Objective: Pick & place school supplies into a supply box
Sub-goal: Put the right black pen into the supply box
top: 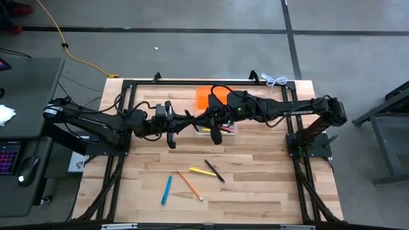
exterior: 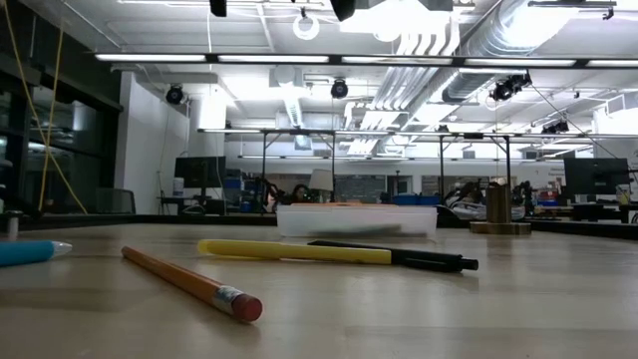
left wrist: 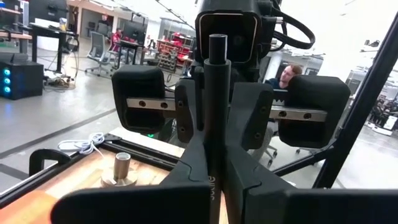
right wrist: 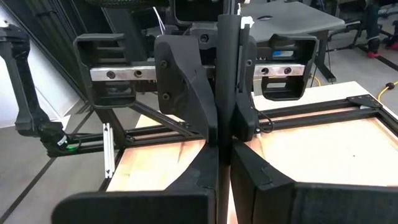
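Big open workshop behind your wooden counter (top: 255, 191), ceiling lights and racks everywhere. Both arms are stretched toward the middle, up near the far edge. Your left pincer (top: 171, 142) is clamped tight on a black pen (left wrist: 217, 93), which stands upright between its fingers (left wrist: 186, 174). Your right pincer (top: 216, 136) is squeezed shut too, also with a thin dark pen (right wrist: 225, 74) pinched between its fingers (right wrist: 193, 93), right by the box (top: 223, 130). The clear box sits beside the orange lid (top: 203, 97), with some supplies already inside. Loose on the counter nearer the front: a blue pen (top: 166, 190), an orange pencil (top: 190, 184), a yellow pen (top: 202, 171) and a black pen (top: 215, 171). The little metal bell (left wrist: 121, 169) sits near the far edge.
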`<action>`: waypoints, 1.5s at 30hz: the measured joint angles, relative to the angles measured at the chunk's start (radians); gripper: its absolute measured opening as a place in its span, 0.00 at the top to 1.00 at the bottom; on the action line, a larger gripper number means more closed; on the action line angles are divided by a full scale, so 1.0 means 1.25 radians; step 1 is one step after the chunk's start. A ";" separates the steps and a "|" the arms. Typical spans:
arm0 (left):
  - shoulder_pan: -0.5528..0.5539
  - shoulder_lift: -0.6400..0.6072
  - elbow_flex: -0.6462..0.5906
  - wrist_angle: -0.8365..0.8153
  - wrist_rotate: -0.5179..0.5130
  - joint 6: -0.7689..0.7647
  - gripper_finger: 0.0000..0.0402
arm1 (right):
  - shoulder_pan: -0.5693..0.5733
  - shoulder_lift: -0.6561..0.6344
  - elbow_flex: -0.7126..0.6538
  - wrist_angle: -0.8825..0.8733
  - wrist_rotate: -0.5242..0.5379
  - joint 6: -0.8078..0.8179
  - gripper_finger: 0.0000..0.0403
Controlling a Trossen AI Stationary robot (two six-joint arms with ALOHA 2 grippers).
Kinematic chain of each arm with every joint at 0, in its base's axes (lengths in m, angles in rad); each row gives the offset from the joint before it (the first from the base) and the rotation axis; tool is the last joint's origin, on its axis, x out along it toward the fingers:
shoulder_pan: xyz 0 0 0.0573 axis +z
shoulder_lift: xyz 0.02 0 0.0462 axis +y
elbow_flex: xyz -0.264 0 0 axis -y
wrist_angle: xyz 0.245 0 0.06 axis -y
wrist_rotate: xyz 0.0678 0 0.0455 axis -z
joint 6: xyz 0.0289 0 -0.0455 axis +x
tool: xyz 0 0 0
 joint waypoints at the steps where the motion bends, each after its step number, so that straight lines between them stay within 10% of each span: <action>1: 0.000 0.000 0.000 0.000 0.000 0.001 0.91 | 0.000 0.000 0.000 0.000 0.000 0.000 0.99; 45: 0.000 -0.071 -0.001 -0.153 -0.090 0.056 0.91 | -0.007 -0.040 0.002 -0.259 0.041 -0.021 0.96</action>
